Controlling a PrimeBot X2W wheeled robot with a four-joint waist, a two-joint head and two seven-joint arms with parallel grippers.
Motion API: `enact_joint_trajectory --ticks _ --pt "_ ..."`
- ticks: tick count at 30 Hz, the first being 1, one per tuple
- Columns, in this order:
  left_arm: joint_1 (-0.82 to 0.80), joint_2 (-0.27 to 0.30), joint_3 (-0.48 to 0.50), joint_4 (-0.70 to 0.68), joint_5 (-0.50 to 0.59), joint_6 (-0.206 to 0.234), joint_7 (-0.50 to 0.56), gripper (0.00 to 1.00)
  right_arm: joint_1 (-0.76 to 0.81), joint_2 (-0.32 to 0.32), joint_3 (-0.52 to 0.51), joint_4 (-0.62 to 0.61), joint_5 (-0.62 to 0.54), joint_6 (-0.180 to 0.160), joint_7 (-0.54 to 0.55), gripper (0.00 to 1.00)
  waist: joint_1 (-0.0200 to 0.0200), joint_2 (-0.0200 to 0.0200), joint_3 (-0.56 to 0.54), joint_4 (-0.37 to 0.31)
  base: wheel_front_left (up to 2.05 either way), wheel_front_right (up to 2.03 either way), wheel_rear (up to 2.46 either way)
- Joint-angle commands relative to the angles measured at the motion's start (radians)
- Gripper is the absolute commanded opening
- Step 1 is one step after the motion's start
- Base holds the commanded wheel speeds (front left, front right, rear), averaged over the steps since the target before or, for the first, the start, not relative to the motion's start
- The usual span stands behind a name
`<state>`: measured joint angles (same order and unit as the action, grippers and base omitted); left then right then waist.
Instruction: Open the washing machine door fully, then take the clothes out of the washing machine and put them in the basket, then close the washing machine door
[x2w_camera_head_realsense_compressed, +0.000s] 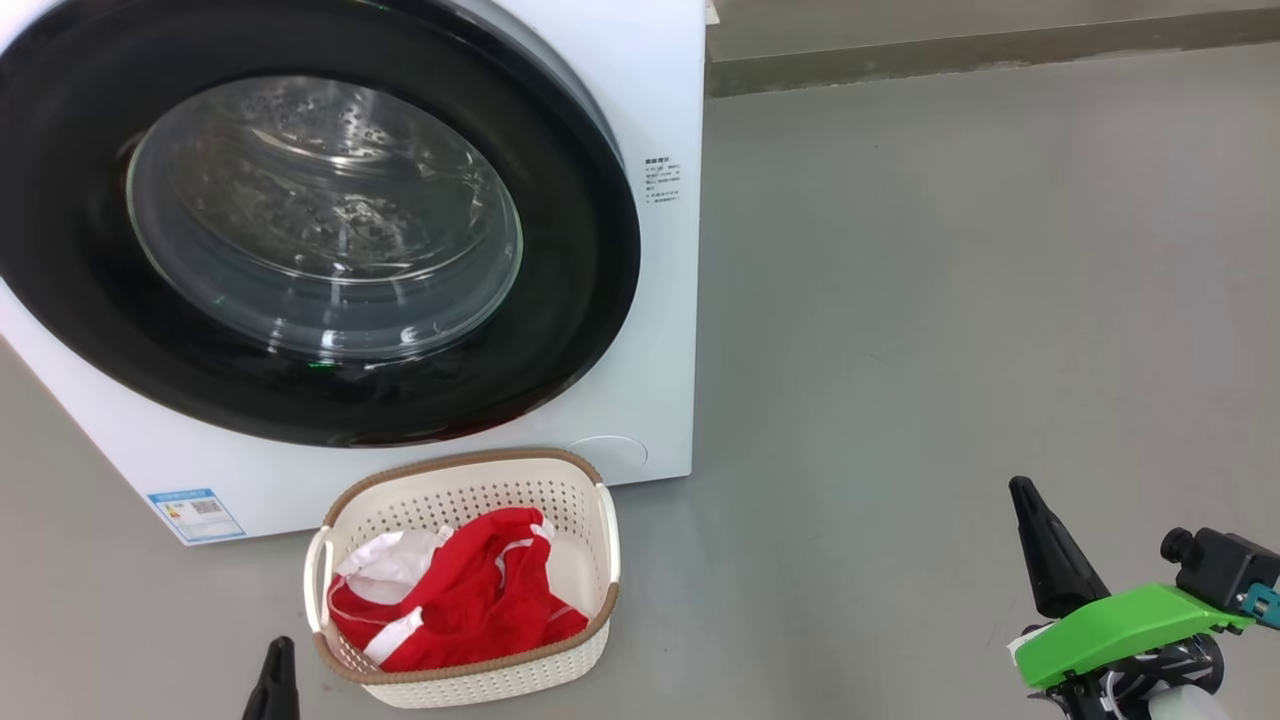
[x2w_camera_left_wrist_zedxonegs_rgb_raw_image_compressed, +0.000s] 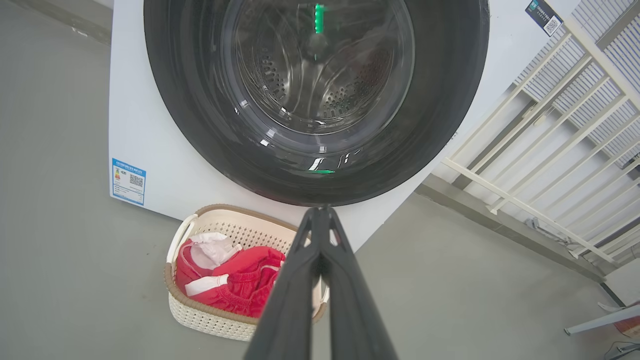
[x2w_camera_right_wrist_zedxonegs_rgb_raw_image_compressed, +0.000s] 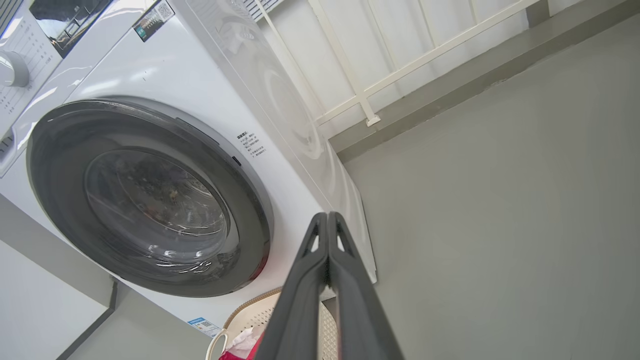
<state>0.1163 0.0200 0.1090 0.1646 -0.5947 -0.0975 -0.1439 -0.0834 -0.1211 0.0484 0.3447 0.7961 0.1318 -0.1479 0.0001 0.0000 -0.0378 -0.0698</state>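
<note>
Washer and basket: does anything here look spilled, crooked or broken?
Nothing stands out. The door sits shut against the washer, its glass whole, and the clothes lie heaped inside the basket, none hanging over its rim.

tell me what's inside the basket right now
Red clothes with white stripes, plus a white cloth piece, lie piled in the basket. They cover most of its floor, so anything beneath is hidden.

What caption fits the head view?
Washing machine door shut, clothes in the basket before it, left gripper and right gripper low, empty.
</note>
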Motion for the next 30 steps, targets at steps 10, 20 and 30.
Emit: enact_joint_trajectory --ticks 10,20,30 --pt "-0.064 0.017 0.01 -0.007 -0.136 -0.012 0.034 0.0 -0.034 0.002 -0.021 -0.039 0.11 0.0 0.033 0.0 -0.0001 0.0 0.005 0.009 0.0 0.0 0.0" --pt "-0.085 0.019 0.009 0.005 -0.248 -0.015 0.063 0.0 -0.033 0.011 -0.04 -0.047 0.2 -0.001 0.062 0.0 -0.0001 0.0 0.01 0.016 0.0 0.0 0.0" --pt "-0.103 0.02 0.009 0.015 -0.35 -0.017 0.089 0.0 -0.032 0.019 -0.056 -0.054 0.281 -0.001 0.089 0.0 -0.0001 0.0 0.014 0.024 0.0 0.0 0.0"
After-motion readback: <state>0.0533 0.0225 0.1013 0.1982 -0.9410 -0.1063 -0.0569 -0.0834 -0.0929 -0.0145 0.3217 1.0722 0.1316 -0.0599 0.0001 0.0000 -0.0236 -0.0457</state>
